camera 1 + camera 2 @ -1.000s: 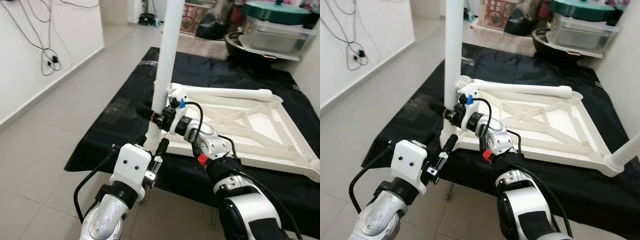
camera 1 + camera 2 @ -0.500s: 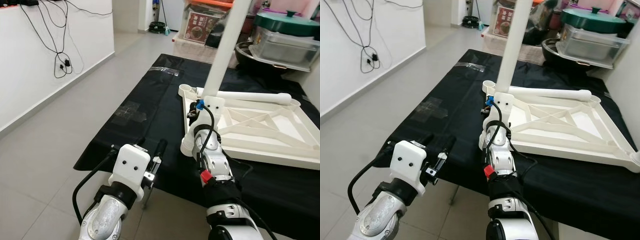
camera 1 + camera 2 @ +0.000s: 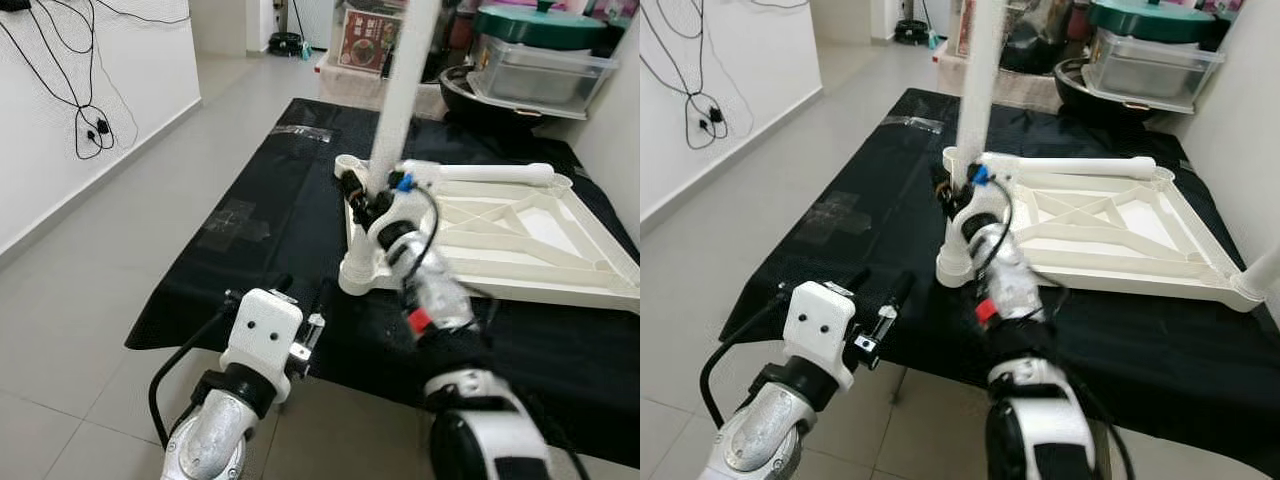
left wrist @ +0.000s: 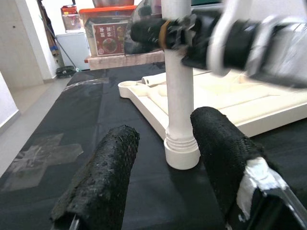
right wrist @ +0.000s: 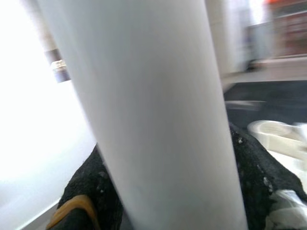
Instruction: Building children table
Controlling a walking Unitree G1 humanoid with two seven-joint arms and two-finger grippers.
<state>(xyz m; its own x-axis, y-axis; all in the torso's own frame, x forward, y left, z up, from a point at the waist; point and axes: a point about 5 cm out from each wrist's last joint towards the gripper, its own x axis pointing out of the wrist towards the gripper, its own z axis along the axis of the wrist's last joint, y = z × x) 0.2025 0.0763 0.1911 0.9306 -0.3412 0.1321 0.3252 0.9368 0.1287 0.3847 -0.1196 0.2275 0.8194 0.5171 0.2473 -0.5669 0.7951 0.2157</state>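
Standing near-upright, white table leg (image 3: 390, 130) has its foot in the upturned tabletop's corner socket. Right gripper (image 3: 362, 195) clamps it, arm outstretched. Left gripper (image 4: 163, 167), fingers spread, sits short of the leg's foot by the mat edge.

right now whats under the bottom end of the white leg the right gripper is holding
The tabletop's corner socket. The white leg's threaded end sits in it, held by the right gripper. Its underside is hidden.
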